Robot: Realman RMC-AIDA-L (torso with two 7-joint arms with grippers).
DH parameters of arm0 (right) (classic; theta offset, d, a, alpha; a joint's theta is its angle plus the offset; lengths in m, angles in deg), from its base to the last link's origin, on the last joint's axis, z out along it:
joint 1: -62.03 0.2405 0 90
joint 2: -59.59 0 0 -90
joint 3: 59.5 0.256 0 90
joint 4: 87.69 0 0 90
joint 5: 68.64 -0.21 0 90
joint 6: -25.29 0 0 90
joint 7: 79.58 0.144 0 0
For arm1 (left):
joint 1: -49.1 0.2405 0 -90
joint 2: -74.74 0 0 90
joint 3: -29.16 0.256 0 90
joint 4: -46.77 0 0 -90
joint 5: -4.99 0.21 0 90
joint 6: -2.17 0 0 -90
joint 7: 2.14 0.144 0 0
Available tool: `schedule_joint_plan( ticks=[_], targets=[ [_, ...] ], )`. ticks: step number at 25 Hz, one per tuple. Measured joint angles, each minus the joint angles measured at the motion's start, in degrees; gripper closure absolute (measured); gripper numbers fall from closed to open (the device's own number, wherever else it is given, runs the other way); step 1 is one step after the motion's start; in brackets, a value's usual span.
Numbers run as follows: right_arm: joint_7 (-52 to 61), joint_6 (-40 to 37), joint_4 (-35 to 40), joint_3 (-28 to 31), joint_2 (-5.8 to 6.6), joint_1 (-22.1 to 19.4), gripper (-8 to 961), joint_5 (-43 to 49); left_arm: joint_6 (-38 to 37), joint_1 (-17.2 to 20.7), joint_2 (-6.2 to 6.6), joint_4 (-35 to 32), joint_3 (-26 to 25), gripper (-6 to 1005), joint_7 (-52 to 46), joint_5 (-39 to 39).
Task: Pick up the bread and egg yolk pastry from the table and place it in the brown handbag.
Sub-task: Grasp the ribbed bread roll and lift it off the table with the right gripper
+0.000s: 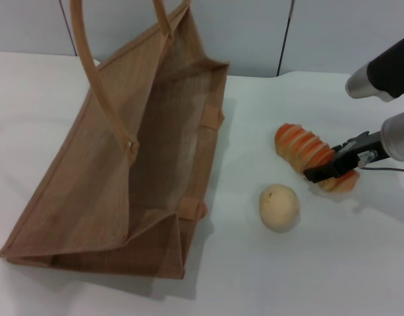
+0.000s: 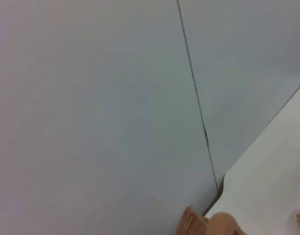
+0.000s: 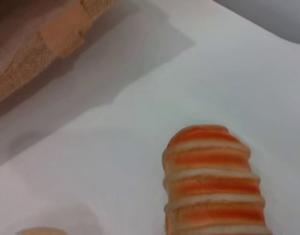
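1. My right claw (image 1: 330,170) sits low over the tabletop (image 1: 360,263) near its right edge, reaching in from that side. Its dark fingers (image 1: 320,172) lie against the near end of the bread (image 1: 306,149); I cannot tell whether they are apart or clamped on it.
2. The bread lies flat on the tabletop, toward the right edge, its striped orange and cream ridges running diagonally away from my claw. My right wrist view shows its rounded far end (image 3: 211,186) resting on the white surface.
3. The egg yolk pastry (image 1: 279,207) rests on the tabletop just nearer the front edge than the bread, apart from it and untouched by either claw.
4. The brown handbag (image 1: 122,171) lies on its side across the left half of the tabletop, mouth open toward the foods, one long handle (image 1: 96,72) arching upward. Both foods are outside it.
5. My left claw is not visible in any view; the left wrist view faces a grey wall (image 2: 91,98).
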Motion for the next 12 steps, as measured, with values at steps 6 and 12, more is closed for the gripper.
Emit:
schedule_joint_plan(
  ticks=[6, 12],
  targets=[
    [0.31, 0.12, -0.18, -1.21, -0.02, 0.43, 89, 0.04, -0.15, 0.0, -0.01, 0.05, 0.0, 880, -0.03, 0.04],
    [0.5, 0.78, -0.21, -1.14, 0.06, 0.58, 142, -0.27, -0.29, 0.07, -0.04, 0.14, 0.0, 881, 0.04, 0.06]
  ],
)
